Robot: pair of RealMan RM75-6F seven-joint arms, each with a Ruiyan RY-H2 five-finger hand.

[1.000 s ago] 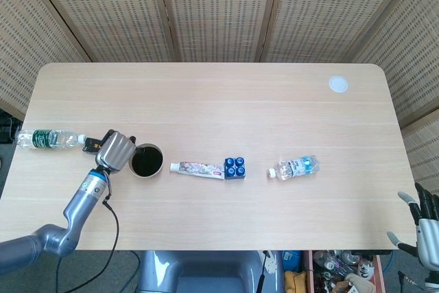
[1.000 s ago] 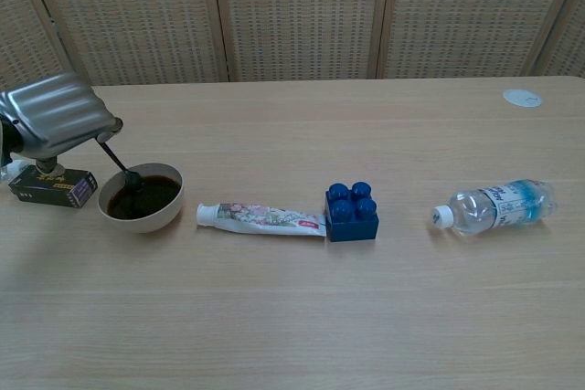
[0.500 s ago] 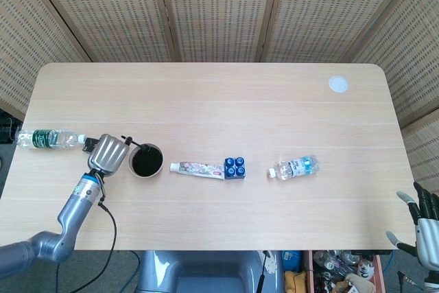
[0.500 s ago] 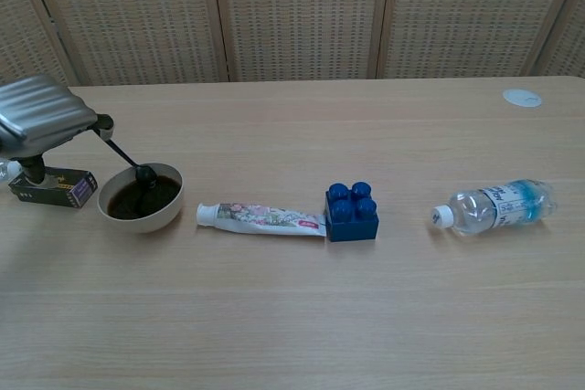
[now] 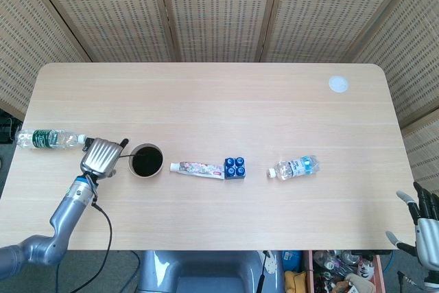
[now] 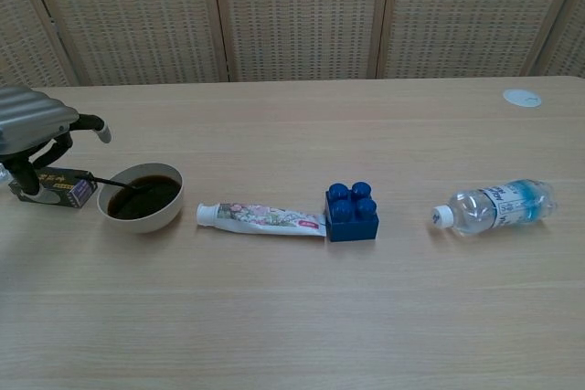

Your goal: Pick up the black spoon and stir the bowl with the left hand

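Observation:
A white bowl (image 6: 142, 219) of dark liquid stands at the left of the table, also seen from above as the bowl (image 5: 162, 165). The black spoon (image 6: 110, 180) lies low, its head in the liquid and its thin handle (image 5: 123, 157) across the left rim. My left hand (image 6: 32, 116) hovers just left of the bowl, its index finger raised well above the handle, and nothing shows in its grip. In the head view the left hand (image 5: 101, 156) sits beside the bowl. My right hand (image 5: 425, 228) hangs off the table's right front corner, fingers apart and empty.
A small black box (image 6: 55, 189) lies under my left hand, with a green-label bottle (image 5: 46, 138) farther left. Right of the bowl lie a toothpaste tube (image 6: 260, 217), a blue block (image 6: 350, 211) and a water bottle (image 6: 498, 205). A white disc (image 6: 522, 97) sits far right.
My left hand has drawn away to the left of the bowl. The spoon, steep and held at the fingers before, now lies flat across the bowl's rim, apart from the raised index finger.

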